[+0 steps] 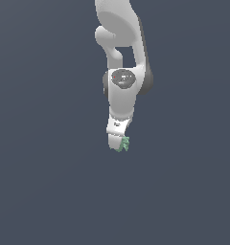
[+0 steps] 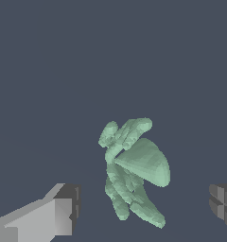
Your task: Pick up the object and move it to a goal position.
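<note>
The object (image 2: 134, 170) is a small pale-green lumpy thing with several short points and a cone-shaped lobe. In the wrist view it lies between my two fingers (image 2: 58, 212), with a gap on each side, so my gripper (image 2: 144, 208) is open around it and not touching it. From the exterior view the white arm reaches straight down, and the object (image 1: 123, 143) peeks out beside the tip of my gripper (image 1: 118, 143). The fingertips are mostly hidden by the hand there.
A plain dark grey-blue surface (image 1: 50, 191) fills both views. No other object, container or edge shows.
</note>
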